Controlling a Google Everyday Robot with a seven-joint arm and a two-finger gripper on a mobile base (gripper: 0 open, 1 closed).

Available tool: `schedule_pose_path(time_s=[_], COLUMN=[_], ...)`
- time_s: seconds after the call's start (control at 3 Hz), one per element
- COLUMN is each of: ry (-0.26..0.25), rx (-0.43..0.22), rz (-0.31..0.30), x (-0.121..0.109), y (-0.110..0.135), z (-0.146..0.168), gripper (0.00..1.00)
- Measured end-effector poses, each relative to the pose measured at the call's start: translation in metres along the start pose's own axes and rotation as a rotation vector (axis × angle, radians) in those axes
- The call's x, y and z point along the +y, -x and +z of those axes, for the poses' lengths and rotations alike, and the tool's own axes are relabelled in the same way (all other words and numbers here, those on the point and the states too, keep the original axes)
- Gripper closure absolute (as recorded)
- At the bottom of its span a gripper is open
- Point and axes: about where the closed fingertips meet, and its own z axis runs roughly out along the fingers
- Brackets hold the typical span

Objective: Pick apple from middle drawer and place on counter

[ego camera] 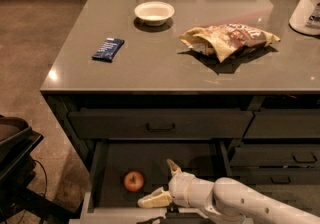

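Note:
A small red apple (133, 181) lies on the dark floor of the open middle drawer (100, 168), toward its left side. My gripper (164, 183) is inside the drawer just right of the apple, open, with one finger (173, 167) pointing up and back and the other finger (155, 199) reaching left toward the drawer's front edge. The apple sits a little left of the gap between the fingers, not touched. The grey-brown counter (165, 65) lies above the drawer.
On the counter are a white bowl (154, 12), a blue snack bar (107, 49), a crumpled chip bag (227, 39) and a white container (307, 7) at the right edge. A closed drawer with a handle (160, 127) sits above the open one. A dark object (15, 143) stands at left.

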Motion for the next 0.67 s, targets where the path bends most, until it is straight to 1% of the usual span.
schedule_pose_path(time_s=[0.33,0.67], ry=[0.113,0.108], rx=[-0.038,-0.034], rz=[0.0,-0.002], x=[-0.0187,-0.0213], y=[-0.0211,-0.0243], z=[0.0142,0.0176], gripper=[0.0,0.0])
